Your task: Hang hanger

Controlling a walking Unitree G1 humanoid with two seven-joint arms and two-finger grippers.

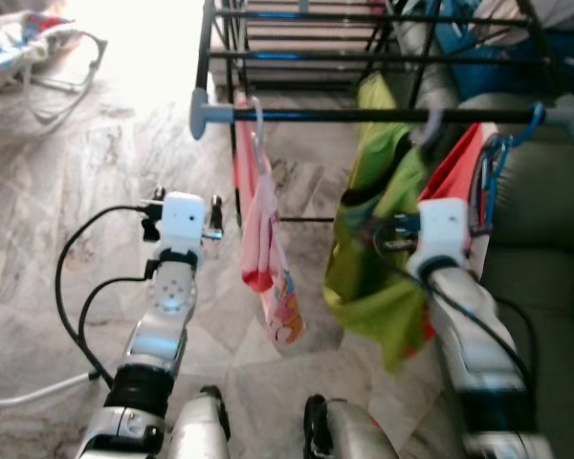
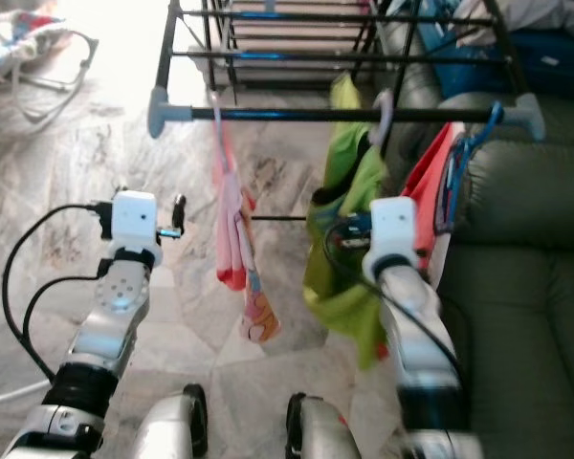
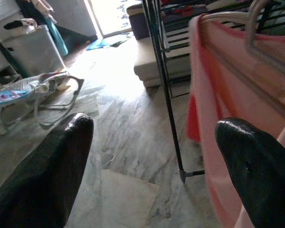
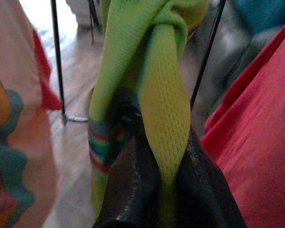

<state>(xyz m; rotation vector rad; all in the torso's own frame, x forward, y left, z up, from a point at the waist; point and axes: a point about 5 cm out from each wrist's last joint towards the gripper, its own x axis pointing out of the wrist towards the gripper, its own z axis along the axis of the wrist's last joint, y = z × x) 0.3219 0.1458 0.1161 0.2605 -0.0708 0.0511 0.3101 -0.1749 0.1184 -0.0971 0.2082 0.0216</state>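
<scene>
Right wrist view: your right gripper [image 4: 164, 190] pinches the green shirt [image 4: 156, 90], whose hanger [image 1: 429, 129] already hooks the rail [image 1: 364, 115] toward its right end. Left gripper [image 3: 154, 166] is spread, idle. Next, release and withdraw.

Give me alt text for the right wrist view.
The right gripper has its two black fingers shut on a fold of a green mesh garment. A red garment hangs on one side of it and a pink printed garment on the other, above marble floor.
</scene>
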